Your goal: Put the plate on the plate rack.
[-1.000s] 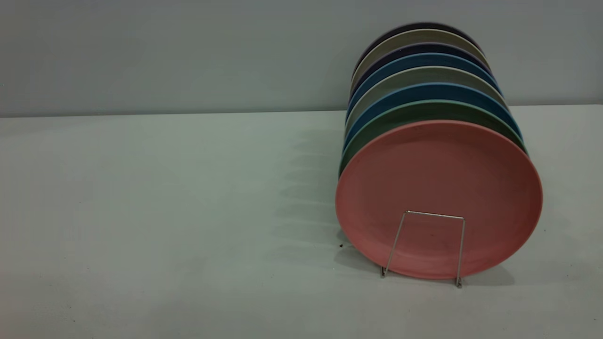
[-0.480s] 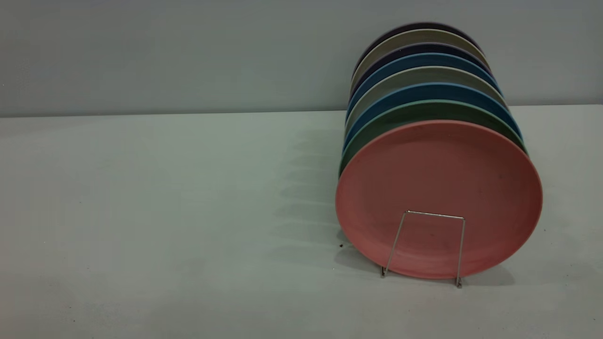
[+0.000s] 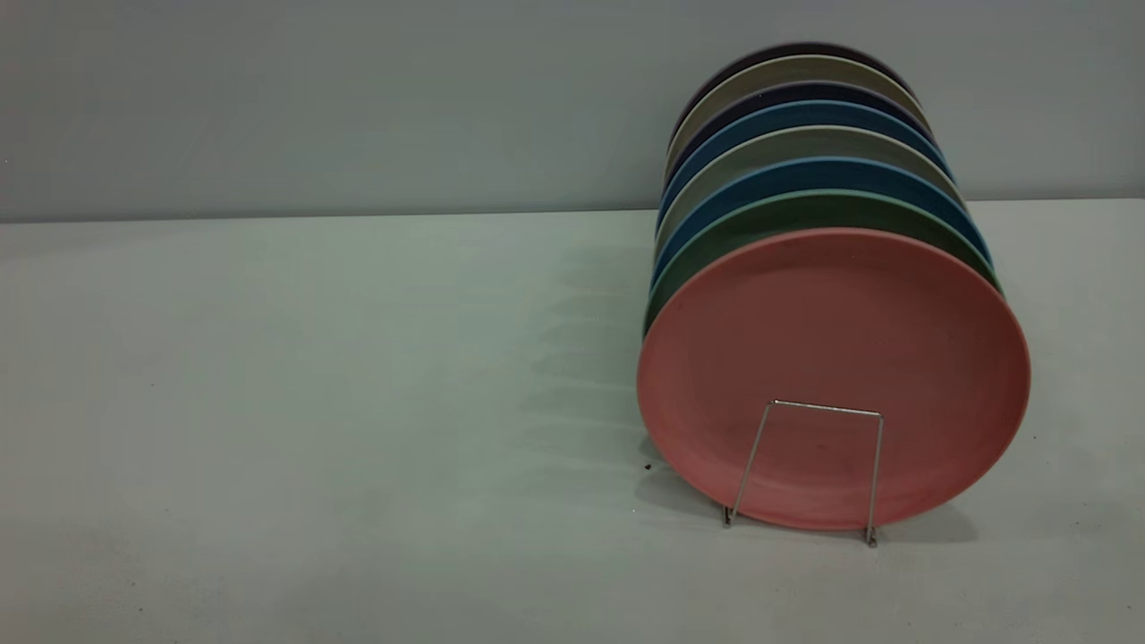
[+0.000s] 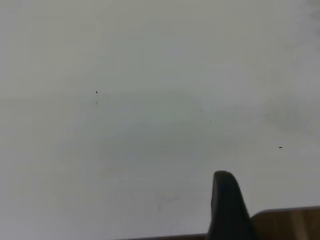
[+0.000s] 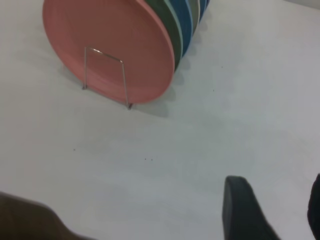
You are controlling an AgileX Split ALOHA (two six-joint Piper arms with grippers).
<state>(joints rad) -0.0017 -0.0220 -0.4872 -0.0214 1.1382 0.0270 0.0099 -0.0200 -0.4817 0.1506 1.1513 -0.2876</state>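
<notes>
plate (image 3: 832,358): stands on edge at right of exterior frame, frontmost in plate rack (image 3: 809,465) | teal-green plate (image 3: 716,241) just behind | right gripper (image 5: 272,212): spread, holds nothing, apart from rack | left gripper (image 4: 227,207): one finger over bare table (image 4: 125,125), state cannot be told

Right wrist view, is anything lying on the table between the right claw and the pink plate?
Nothing visible does. Bare table lies between the right claw and the pink plate, which already stands upright in the plate rack.
</notes>
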